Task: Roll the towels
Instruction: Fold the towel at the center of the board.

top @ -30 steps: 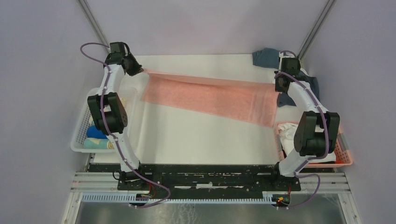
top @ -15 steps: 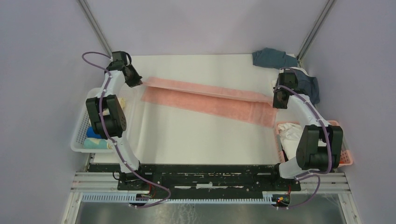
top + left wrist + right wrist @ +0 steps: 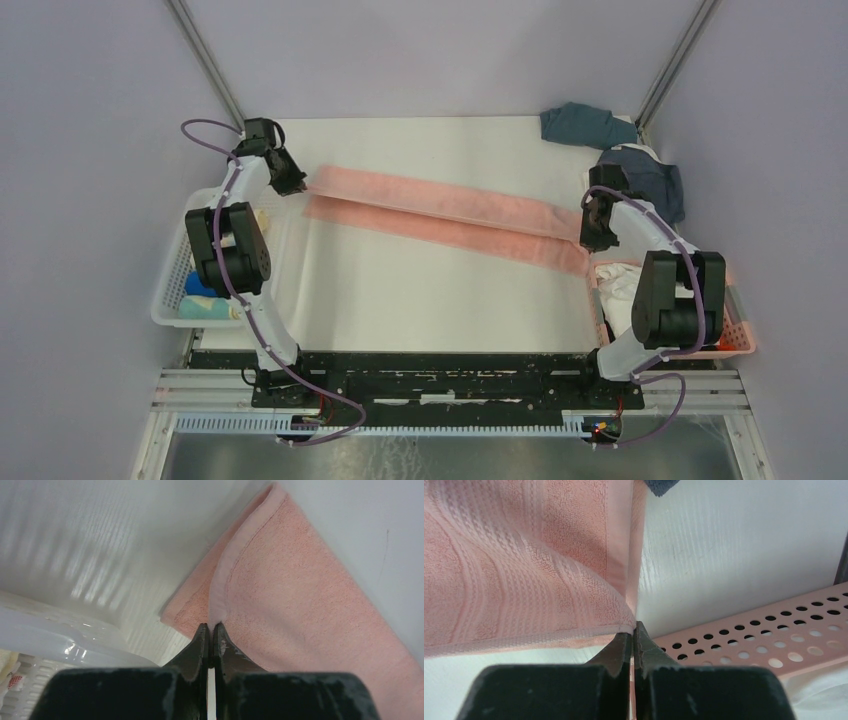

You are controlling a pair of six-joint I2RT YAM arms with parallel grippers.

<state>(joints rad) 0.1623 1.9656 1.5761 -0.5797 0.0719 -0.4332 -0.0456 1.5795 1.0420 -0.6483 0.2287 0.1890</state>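
Both grippers were clamped on the pink towel (image 3: 440, 212), one at each end. We saw the left gripper (image 3: 293, 183) at the far left of the table (image 3: 420, 300), its jaws pressed together on the towel's hemmed edge. In the left wrist view the hem ran away from the fingertips, the cloth spread out to their right, and a lower layer showed just to their left. The right gripper (image 3: 590, 236) sat at the right side of the table, jaws likewise closed on a corner where the hem turned. In its wrist view the towel filled the space to the left of the fingertips, and the pink basket (image 3: 774, 640) lay just to their right.

Between the two grippers the towel stretched as a long band slanting from far left to nearer right. It was doubled lengthwise. The held layer lay over a second one, whose near strip stuck out toward the arm bases and rested on the table.

We noted a white basket (image 3: 172, 300) beside the left arm, with a blue towel (image 3: 205, 284) and a teal towel (image 3: 210, 308) rolled inside. A slate blue towel (image 3: 575, 122) lay in the far right corner, a navy towel (image 3: 652, 176) just behind the right gripper, and a white towel (image 3: 625, 285) in the pink basket.
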